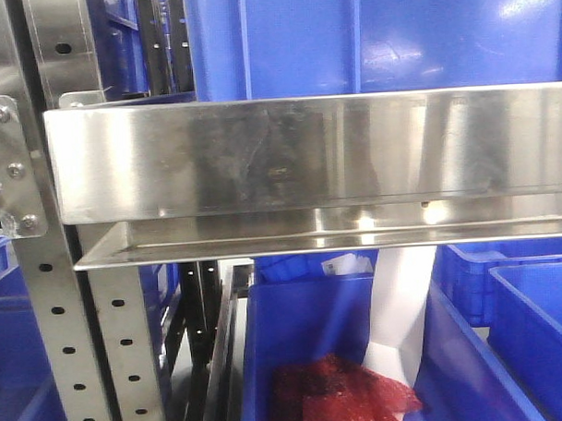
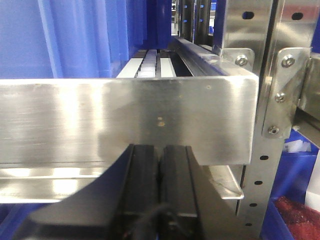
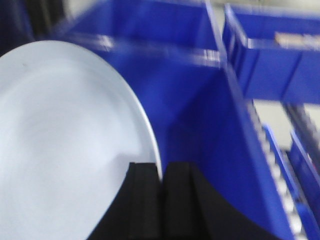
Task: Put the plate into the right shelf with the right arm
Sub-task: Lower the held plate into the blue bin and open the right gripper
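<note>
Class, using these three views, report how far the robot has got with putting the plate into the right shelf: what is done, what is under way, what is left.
Done: the right hand is shut on the rim of the white plate, lifted clear. Under way: the plate hangs above an open blue bin, and the blurred wrist view suggests movement. Left: lowering and releasing it. The left hand is shut and empty, facing the steel shelf rail.

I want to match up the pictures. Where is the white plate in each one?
Front view: the plate is not clearly in it; only a white strip shows behind the shelf rail, and I cannot tell what it is.
Left wrist view: no plate; just the left gripper, shut, in front of the rail.
Right wrist view: the plate fills the left side, its edge pinched by the right gripper.
Shared landmark: the blue bins.
</note>
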You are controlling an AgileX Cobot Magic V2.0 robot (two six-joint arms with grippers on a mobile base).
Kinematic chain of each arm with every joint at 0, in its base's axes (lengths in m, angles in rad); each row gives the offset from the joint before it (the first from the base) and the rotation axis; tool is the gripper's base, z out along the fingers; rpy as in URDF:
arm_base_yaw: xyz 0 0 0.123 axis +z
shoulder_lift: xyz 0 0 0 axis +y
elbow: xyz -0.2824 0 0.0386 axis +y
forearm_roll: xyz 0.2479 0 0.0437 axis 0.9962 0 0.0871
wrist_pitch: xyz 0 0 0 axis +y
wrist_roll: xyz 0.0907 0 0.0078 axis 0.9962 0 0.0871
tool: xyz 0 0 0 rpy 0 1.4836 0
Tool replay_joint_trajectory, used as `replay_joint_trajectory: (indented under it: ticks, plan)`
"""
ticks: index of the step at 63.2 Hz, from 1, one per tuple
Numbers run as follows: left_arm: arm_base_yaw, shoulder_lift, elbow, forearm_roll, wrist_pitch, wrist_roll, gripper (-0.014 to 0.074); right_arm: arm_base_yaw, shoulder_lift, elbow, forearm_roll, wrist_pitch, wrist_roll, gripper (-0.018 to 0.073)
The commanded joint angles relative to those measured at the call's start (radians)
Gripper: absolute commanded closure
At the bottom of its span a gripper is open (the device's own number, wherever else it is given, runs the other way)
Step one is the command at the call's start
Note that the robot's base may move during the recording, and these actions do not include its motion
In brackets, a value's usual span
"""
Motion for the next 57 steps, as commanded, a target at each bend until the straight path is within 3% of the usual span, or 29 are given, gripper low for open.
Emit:
replay_joint_trajectory:
  ticks: [1, 15, 20, 31, 35, 47, 57]
  plan:
    - [-0.002, -0.011, 0.008, -0.004, -0.085, -0.002, 0.0643, -0.012, 0.002, -0.039, -0.029, -0.082, -0.005, 0.0505]
    - [-0.002, -0.011, 0.008, -0.004, -0.085, -0.002, 0.0643, -0.012, 0.044, -0.039, -0.027, -0.073, -0.005, 0.0489]
    - [-0.002, -0.011, 0.008, -0.004, -0.085, -0.002, 0.0643, -0.012, 0.043, -0.039, -0.021, -0.054, -0.005, 0.0384]
    - [-0.002, -0.011, 0.008, -0.004, -0.085, -0.002, 0.0643, -0.012, 0.025, -0.039, -0.021, -0.038, -0.005, 0.0005]
    - [-0.002, -0.011, 0.008, -0.004, -0.085, -0.002, 0.0643, -0.012, 0.010, -0.039, -0.020, -0.033, -0.005, -0.0046]
    - [-0.002, -0.011, 0.008, -0.004, -0.085, -0.002, 0.0643, -0.011, -0.084, -0.039, 0.016, 0.020, -0.005, 0.0017]
    - [-0.002, -0.011, 0.008, -0.004, -0.085, -0.002, 0.0643, -0.004, -0.218, 0.003, 0.066, 0.075, -0.006, 0.0198]
